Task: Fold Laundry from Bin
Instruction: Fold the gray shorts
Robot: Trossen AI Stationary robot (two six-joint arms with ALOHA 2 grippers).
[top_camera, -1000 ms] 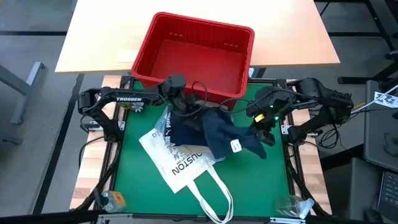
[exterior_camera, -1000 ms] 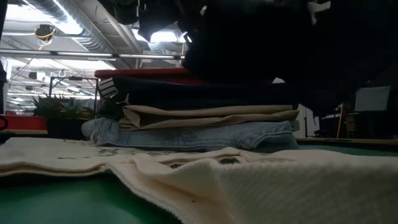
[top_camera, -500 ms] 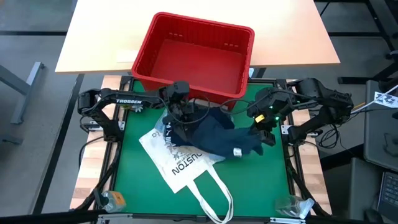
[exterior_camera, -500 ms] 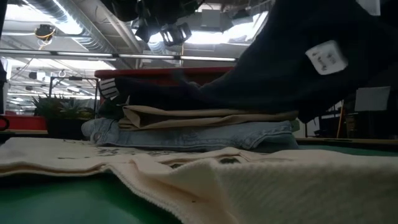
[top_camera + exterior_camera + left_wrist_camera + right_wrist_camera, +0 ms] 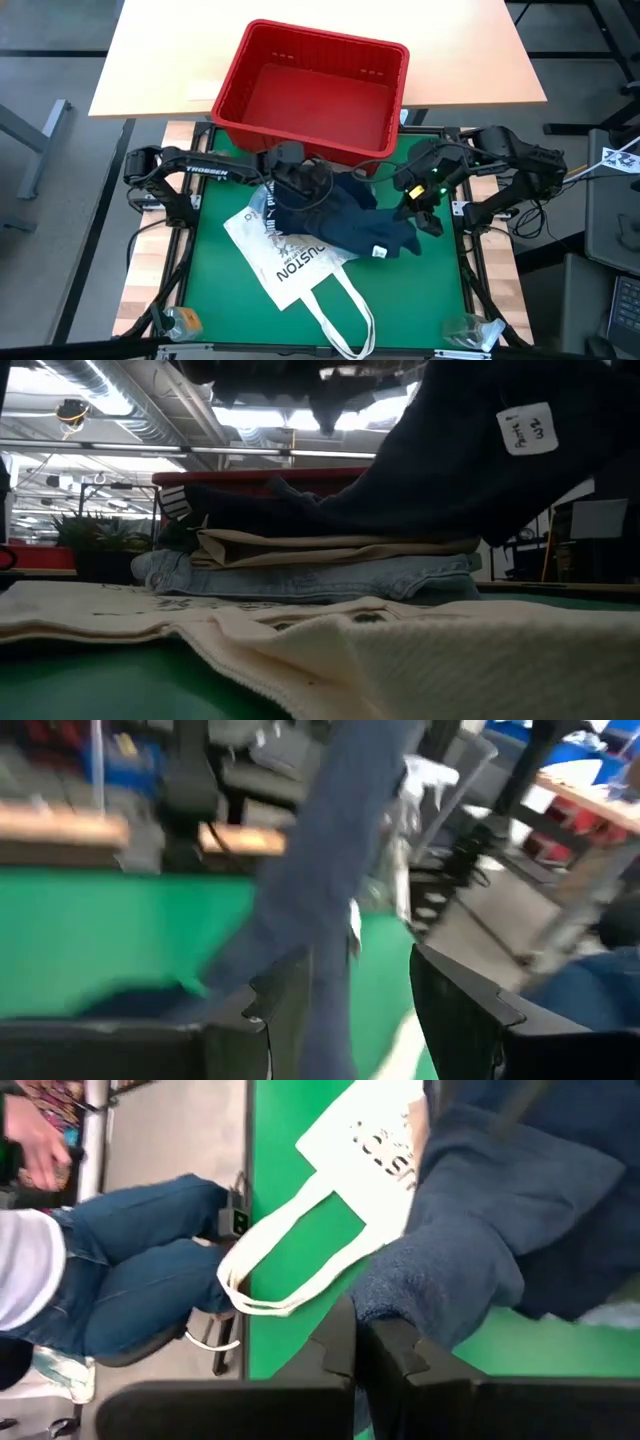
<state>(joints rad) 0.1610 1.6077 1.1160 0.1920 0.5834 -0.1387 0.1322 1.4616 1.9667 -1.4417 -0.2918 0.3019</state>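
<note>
Cloth first: your right gripper point(image 5: 385, 1342) is clamped on a corner of the dark navy garment point(image 5: 345, 220), which sags across the folded stack point(image 5: 330, 560) toward your left gripper point(image 5: 292, 172), whose spread fingers straddle a strip of it. Green mat point(image 5: 220, 290), white tote bag point(image 5: 290, 262) and empty red bin point(image 5: 315, 90) surround it; a seated person point(image 5: 120, 1295) waits beyond.
</note>
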